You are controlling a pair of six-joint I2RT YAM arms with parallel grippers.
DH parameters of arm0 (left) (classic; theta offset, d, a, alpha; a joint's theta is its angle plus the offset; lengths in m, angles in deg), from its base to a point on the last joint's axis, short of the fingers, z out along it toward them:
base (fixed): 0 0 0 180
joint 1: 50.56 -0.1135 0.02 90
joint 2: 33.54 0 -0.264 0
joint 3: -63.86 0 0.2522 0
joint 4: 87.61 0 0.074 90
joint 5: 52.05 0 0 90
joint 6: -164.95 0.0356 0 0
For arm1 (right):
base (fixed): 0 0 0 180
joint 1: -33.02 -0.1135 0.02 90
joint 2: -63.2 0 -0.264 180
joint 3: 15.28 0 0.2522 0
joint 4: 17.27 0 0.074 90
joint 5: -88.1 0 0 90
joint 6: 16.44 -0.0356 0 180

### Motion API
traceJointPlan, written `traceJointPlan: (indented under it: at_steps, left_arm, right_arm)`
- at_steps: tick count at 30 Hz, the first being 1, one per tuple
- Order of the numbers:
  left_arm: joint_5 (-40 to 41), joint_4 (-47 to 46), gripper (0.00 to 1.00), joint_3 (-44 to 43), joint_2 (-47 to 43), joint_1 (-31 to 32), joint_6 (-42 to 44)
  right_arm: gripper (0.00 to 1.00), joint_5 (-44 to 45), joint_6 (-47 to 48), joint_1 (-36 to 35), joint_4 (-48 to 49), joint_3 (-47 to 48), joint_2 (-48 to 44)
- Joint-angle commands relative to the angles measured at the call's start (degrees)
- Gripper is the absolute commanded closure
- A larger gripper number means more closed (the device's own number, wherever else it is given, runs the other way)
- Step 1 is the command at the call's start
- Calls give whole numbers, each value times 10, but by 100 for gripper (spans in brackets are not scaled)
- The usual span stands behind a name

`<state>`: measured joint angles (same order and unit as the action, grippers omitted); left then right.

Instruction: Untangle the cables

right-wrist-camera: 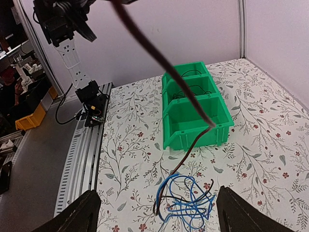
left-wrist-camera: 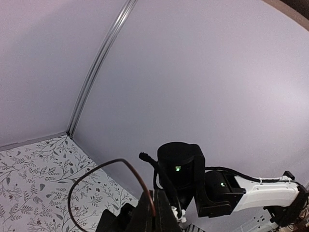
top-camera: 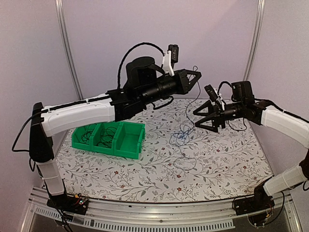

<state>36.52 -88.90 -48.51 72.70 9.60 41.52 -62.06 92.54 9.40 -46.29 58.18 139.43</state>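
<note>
At the near edge of the table [top-camera: 145, 181] the two arm bases sit on a metal rail; the tabletop is covered with a leaf-and-flower print. Further in, on the left half, stands a green bin [top-camera: 129, 146] with three compartments in a row; thin black wires [top-camera: 107, 136] lie coiled in the two compartments farther from the snarl, and none of them reaches over the bin's wall. Right of the bin and apart from it, near the middle of the table, the cables [top-camera: 182, 136] lie in a small blue-and-black snarl; the right wrist view looks at a slant down on these loops [right-wrist-camera: 186, 202], flat on the cloth. The right gripper [top-camera: 199, 118] hangs in the air above and just right of the snarl; its jaws stand spread wide with nothing between them, one finger at each lower corner of its own view. A dark strand [right-wrist-camera: 192, 99] rises from the snarl, slanting up past the bin. Highest of all, the left gripper [top-camera: 197, 76] is closed tight on that strand; its wrist view shows the strand looping into the pinched fingers [left-wrist-camera: 153, 215], with the pale back wall behind.
</note>
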Motion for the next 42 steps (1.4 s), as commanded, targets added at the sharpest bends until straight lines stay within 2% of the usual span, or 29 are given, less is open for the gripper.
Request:
traceJointPlan:
  at_steps: [1, 5, 6, 9, 10, 12, 18, 22, 27, 31, 34, 37, 40, 42]
  left_arm:
    - [13, -25, 100, -19, 18, 14, 3]
    - [13, -24, 100, -31, 21, 19, 4]
    - [13, -25, 100, -34, 20, 20, 4]
    - [40, -17, 100, -53, 17, 29, 17]
    - [52, -5, 100, -68, 16, 34, 27]
    - [64, 8, 100, -92, 12, 42, 44]
    - [83, 44, 100, -156, -14, 57, 92]
    - [111, 92, 100, -172, -33, 64, 117]
    - [170, 107, 100, -128, -80, 67, 157]
    - [225, 144, 100, -101, -117, 67, 189]
    - [264, 183, 100, -67, -144, 63, 205]
    - [284, 224, 100, -35, -173, 51, 196]
    - [290, 279, 100, 0, -198, 22, 149]
    - [280, 284, 100, 54, -228, 5, 123]
  right_arm:
    - [13, 17, -62, -16, 87, -15, 36]
    - [17, -17, -73, -26, 138, -25, 57]
    - [23, -34, -80, -28, 162, -35, 62]
    - [64, -52, -117, -28, 212, -57, 92]
    - [73, -51, -120, -28, 213, -58, 107]
    - [79, -46, -122, -25, 214, -62, 136]
    - [81, -81, -135, -12, 230, -74, 203]
    - [80, -70, -149, 27, 230, -74, 241]
    - [84, 9, -169, 82, 196, -63, 270]
    - [81, -2, -166, 117, 163, -47, 299]
    - [80, 5, -163, 126, 158, -45, 289]
    - [77, 1, -152, 130, 145, -37, 277]
    - [73, -4, -135, 132, 113, -22, 274]
    - [71, -7, -127, 132, 101, -17, 272]
